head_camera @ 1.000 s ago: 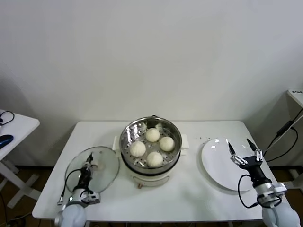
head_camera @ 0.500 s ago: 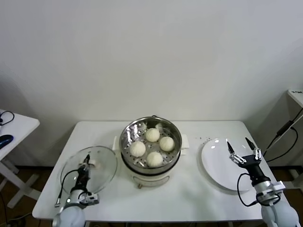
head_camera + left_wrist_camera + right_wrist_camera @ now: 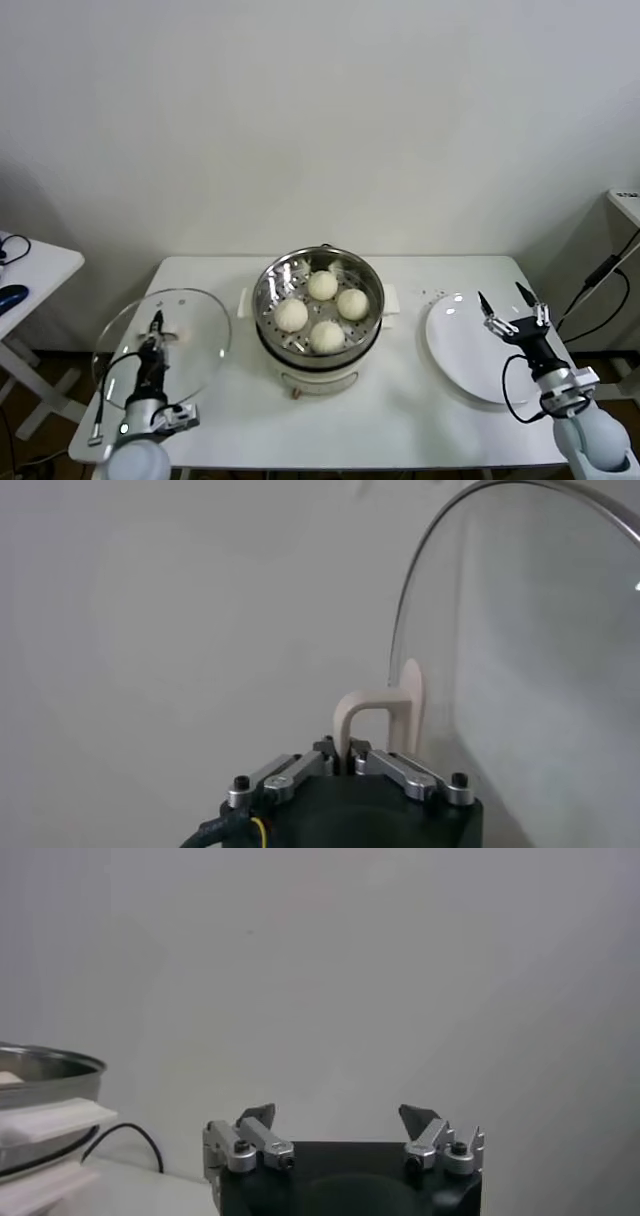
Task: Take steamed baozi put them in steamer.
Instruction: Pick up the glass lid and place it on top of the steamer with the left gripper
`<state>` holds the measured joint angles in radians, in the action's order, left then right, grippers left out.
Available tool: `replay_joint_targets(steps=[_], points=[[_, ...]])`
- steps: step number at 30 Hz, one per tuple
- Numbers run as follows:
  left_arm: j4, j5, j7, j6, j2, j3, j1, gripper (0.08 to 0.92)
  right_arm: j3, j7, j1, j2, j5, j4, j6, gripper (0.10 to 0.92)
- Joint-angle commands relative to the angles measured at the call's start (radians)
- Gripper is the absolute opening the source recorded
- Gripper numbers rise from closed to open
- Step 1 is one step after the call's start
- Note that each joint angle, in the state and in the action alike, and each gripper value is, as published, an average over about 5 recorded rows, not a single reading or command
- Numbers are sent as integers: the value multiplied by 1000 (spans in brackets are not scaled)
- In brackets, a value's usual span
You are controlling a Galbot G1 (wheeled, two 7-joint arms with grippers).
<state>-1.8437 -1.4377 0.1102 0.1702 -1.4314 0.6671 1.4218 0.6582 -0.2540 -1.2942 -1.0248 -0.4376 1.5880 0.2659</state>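
Buns: four cream-white buns [image 3: 321, 310] are seen inside the steamer, resting on its perforated tray; one lies at the far side, one to the right, one to the left and one at the near side, close together around the tray's middle.
Steamer: a shiny steel pot [image 3: 268, 284] on a white base is placed at the middle of the table [image 3: 400, 400], with a white side handle [image 3: 390, 300] showing on its right; its top is uncovered. In the right wrist view its steel rim [image 3: 45, 1063] and a white handle [image 3: 45, 1120] are seen at the edge.
Left gripper: the left gripper [image 3: 155, 335] is held at the near left of the table, to the left of the steamer. Its fingers are closed tight on the white handle [image 3: 378, 715] of the glass lid [image 3: 165, 345]; in the left wrist view the handle is pinched between the two metal fingers [image 3: 400, 770].
Lid: the round glass lid is carried upright and tilted, raised off the table, apart from the steamer and overhanging the table's left edge.
Right gripper: the right gripper [image 3: 511, 308] is held over the white plate [image 3: 462, 345] at the right of the table, well apart from the steamer. Its fingers [image 3: 255, 1128] are spread wide and nothing is held between them.
Plate: the flat white plate lies to the right of the steamer, bare of buns.
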Motion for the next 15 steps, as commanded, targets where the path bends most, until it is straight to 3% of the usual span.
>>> replay_joint_targets(steps=[1, 8, 15], points=[[-298, -70, -102, 138, -22, -42, 61, 152, -26, 5, 50, 27, 8, -45, -9, 823], [-337, -88, -177, 167, -26, -110, 11, 152, -30, 5, 64, 11, 32, -65, -15, 823], [-305, -101, -209, 235, -31, -276, -59, 152, -25, 4, 77, -20, 60, -72, -23, 823]])
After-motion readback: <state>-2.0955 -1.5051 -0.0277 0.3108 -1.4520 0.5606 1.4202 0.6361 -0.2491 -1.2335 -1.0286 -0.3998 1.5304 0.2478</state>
